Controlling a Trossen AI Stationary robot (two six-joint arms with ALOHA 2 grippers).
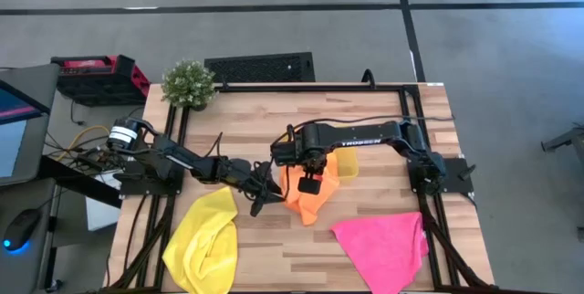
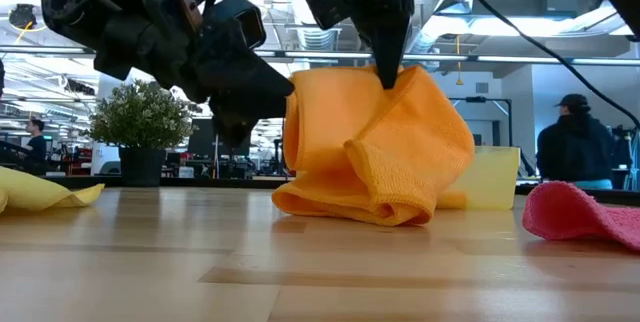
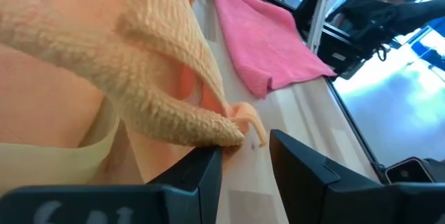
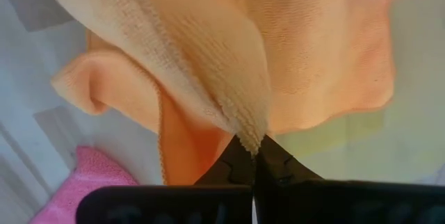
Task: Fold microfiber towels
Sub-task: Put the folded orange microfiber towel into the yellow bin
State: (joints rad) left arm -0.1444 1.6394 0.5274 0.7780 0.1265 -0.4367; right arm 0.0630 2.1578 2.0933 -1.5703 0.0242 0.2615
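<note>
An orange towel is held up in the middle of the table, and its lower folds rest on the wood. My right gripper is shut on its top. My left gripper is open, close to the towel's left side, with a hanging fold beside one fingertip. A yellow towel lies bunched at the near left. A pink towel lies at the near right. No second orange towel shows. My right gripper pinches a bunched edge of the orange towel between its two fingertips, from above, pointing down. The cloth hangs slack below the fingers, and its lower folds lie on the table. My left gripper: whether its fingertip touches the hanging fold, I cannot tell.
A translucent yellow tray stands just behind the orange towel. A potted plant stands at the far left corner. A person shows in the room beyond the table. Bare wood lies between the yellow and pink towels.
</note>
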